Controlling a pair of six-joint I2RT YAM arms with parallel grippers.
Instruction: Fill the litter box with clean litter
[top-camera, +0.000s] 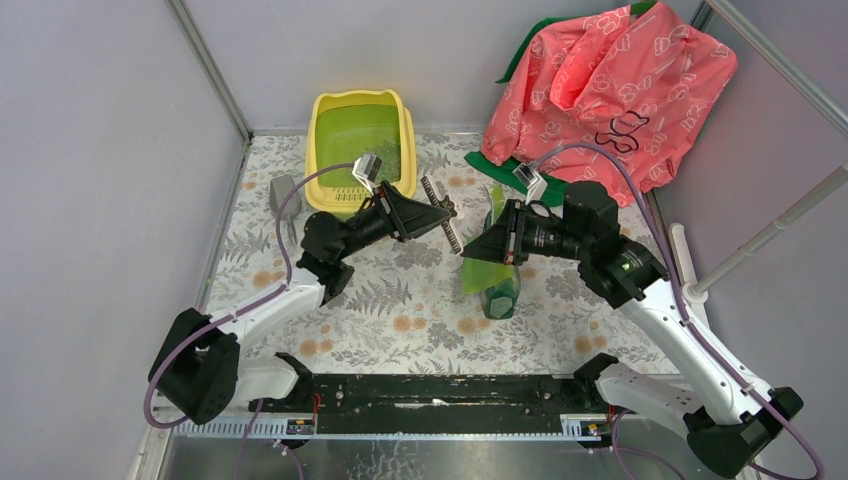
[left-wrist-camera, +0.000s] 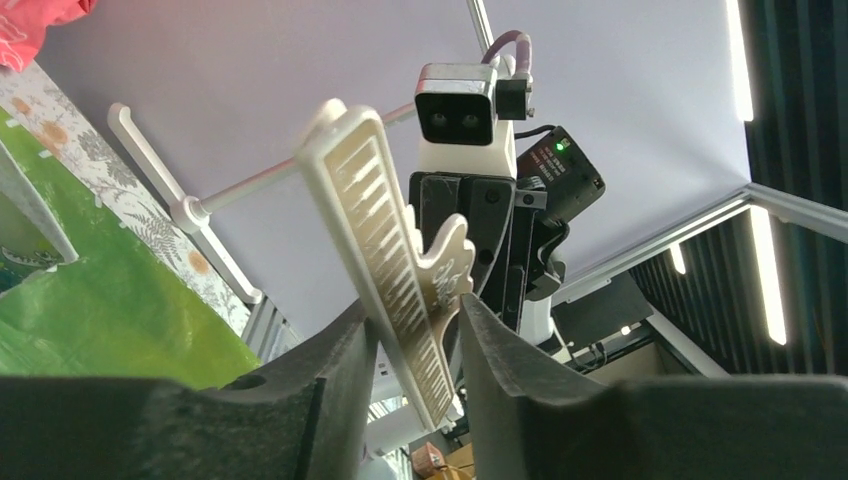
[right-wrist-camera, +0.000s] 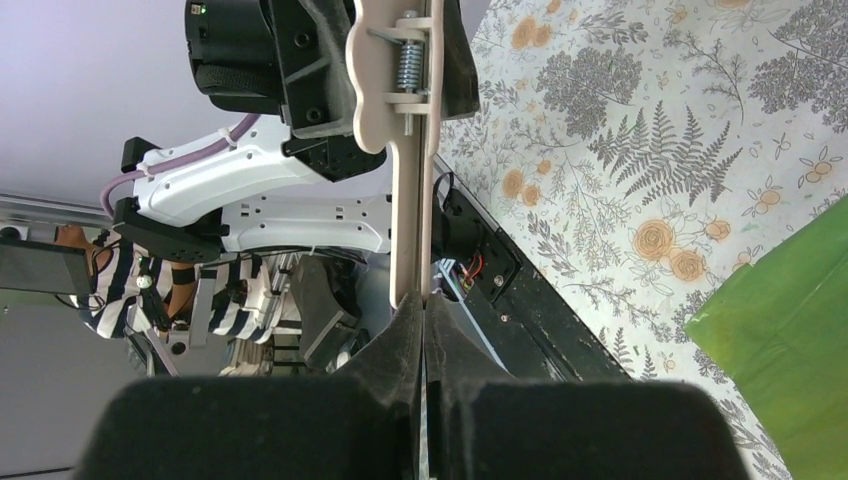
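Yellow litter box (top-camera: 360, 96) (rounded corners) is green inside.

the two arms are meeting over the middle of the table (top-camera: 400, 310); the bag clip (top-camera: 437, 200) is bridging the gap between the left gripper (top-camera: 440, 213) and the right gripper (top-camera: 466, 254), both pinching it, so nothing is passing between them at that height; the green bag (top-camera: 497, 285) is standing just under the right gripper and blocking the centre; the litter box (top-camera: 335, 115) is sitting at the back left, its top lying open except where the left wrist is overhanging the near rim; a grey object (top-camera: 283, 195) is crowding its left wall; a pink garment (top-camera: 610, 80) is filling the back right corner; the table strip ahead of the black rail (top-camera: 440, 390) is lying free.
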